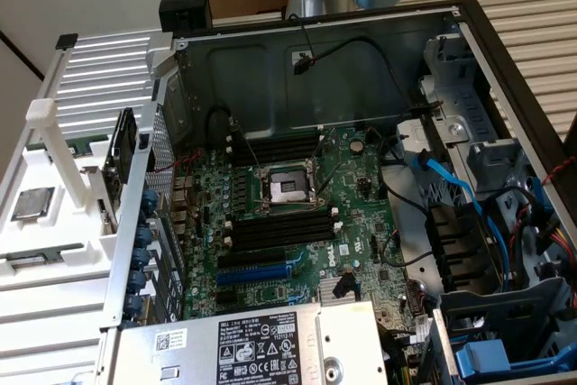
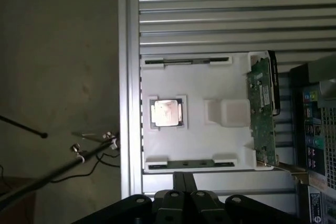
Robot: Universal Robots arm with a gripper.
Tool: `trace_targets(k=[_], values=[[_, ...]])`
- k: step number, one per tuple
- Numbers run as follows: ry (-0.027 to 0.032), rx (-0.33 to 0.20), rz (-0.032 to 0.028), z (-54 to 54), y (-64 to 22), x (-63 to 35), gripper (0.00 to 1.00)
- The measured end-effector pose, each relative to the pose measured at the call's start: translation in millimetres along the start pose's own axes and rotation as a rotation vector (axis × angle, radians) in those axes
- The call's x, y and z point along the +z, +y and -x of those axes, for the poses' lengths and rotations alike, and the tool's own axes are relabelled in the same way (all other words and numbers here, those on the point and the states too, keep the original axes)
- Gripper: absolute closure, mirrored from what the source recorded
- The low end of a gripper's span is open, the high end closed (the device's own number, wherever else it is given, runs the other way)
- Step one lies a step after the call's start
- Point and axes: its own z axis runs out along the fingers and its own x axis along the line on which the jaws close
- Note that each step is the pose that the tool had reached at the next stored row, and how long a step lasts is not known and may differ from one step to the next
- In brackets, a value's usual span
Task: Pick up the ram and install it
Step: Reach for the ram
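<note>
One ram (image 2: 188, 164) lies in the white tray (image 2: 210, 145) nearest your closed, empty pincer (image 2: 184, 176), a second ram (image 2: 186, 61) past the silver chip (image 2: 167, 112).

Ribbed metal table top (image 1: 99, 65), pale grey, built of long parallel slats and closed along one side by a smooth edge rail (image 2: 128, 77). Carries two things directly. At the exterior view's left: white moulded tray (image 1: 72, 227), lying flat on the slats, with raised posts and shallow pockets on its upper face. Just beside it, toward the exterior view's right: open computer case (image 1: 261, 69), resting on its side with the open face upward, perforated wall close against the tray's edge. Continues past the case at the exterior view's upper right.
</note>
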Motion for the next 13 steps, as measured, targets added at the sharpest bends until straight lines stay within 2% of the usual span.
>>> trace_targets(k=[4, 9, 13], values=[[0.0, 0.0, 0.0001, -0.8, 0.4, 0.1, 0.9], [-0.0003, 0.0, 0.0001, -13.0, 6.1, 0.6, 0.9], [0.0, 0.0, 0.0, -14.4, 6.4, 0.5, 0.9]])
